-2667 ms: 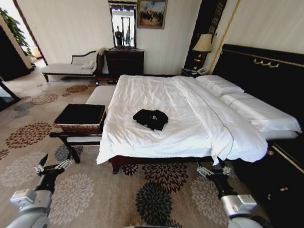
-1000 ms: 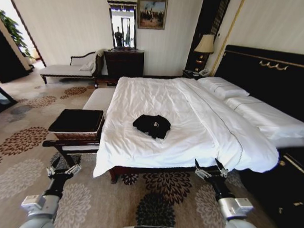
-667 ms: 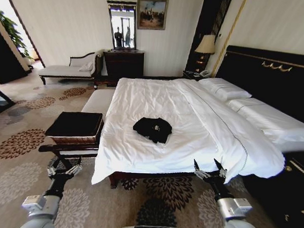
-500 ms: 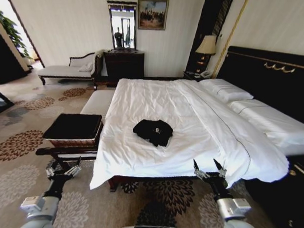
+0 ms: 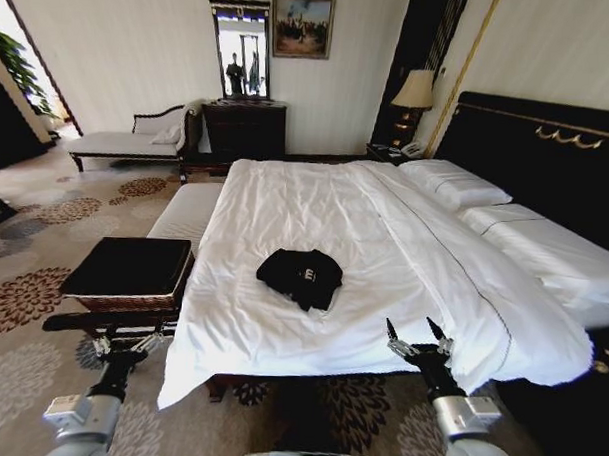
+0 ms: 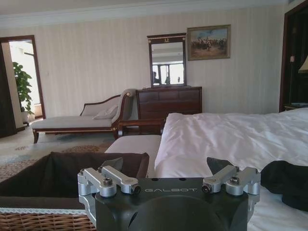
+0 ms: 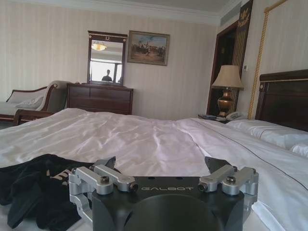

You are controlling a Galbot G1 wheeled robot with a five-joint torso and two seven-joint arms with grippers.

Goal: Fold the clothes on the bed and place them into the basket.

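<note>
2 grippers hang low at the foot of the very large bed with the white duvet and tall black headboard point(image 5: 315, 218): the left gripper point(image 5: 128, 344) off the bed's left corner, just in front of the shallow brown woven wicker basket with black lining point(image 5: 128, 272), and the right gripper point(image 5: 419, 340) above the near edge of the duvet. Both have their fingers spread apart with nothing between them, as both wrist views also show. The crumpled black short-sleeved T-shirt with white lettering point(image 5: 301, 275) lies on the duvet toward the foot of the bed, about midway across, between the 2 grippers and apart from both. The basket sits on a dark bench beside the bed's left edge, at about the level of the shirt.

Folding has not begun, in my judgement, and the robot seems to be closing in on the bed. From here the right gripper could snag the overhanging duvet if lowered, though it is now clear of the hem; a pinch there would drag bedding, not the shirt. The left gripper is close to the basket and bench, so a forward reach could knock them. The shirt is bunched, so a grasp on 1 fold may lift a lump, not a clean edge.

Sleeves, collar and hem cannot be told apart in the heap, and the lettering is too small to read. The basket's inside is dark, and the bed's right side is cut off.
</note>
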